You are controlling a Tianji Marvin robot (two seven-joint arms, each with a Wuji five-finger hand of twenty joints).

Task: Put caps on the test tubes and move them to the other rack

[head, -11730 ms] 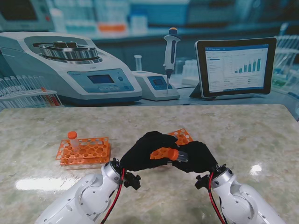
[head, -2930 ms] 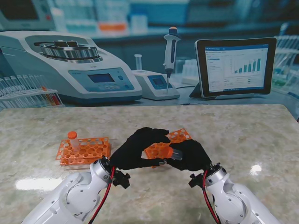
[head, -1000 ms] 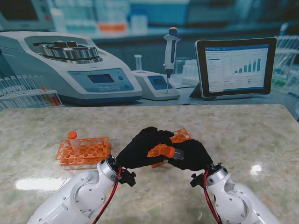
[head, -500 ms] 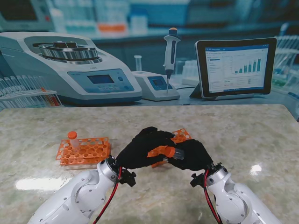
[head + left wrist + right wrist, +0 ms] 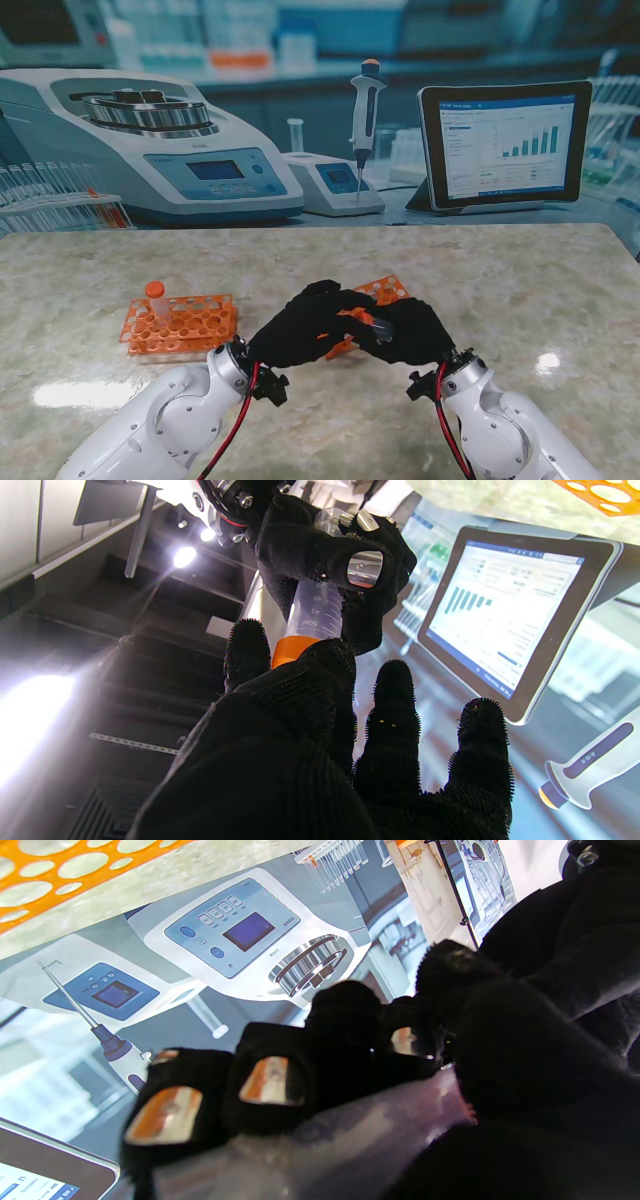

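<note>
1. The table (image 5: 520, 290) is a broad slab of pale, green-veined marble with a glossy sheen; both racks rest on it.
2. The left rack (image 5: 180, 325) is a flat orange plastic grid of round holes. One capped tube (image 5: 156, 297) stands upright in its far left corner, so I judge at least one transfer done.
3. The right rack (image 5: 385, 293) is the same orange perforated plastic, mostly hidden behind the hands; whether tubes remain in it I cannot tell.
4. The left hand (image 5: 300, 325), in a black knitted glove with a nubbly grip surface, is open by the orange cap, thumb and fingers spread free.
5. The right hand (image 5: 410, 333), gloved alike with metal fingertip plates, is wrapped round the tube's body, holding it above the table just in front of the right rack.
6. The test tube (image 5: 315, 610) is a clear, smooth plastic cylinder printed with graduations.
7. The orange cap (image 5: 290, 650) is seated on the tube's mouth, so capping looks nearly finished; moving this tube to the left rack is left.
</note>
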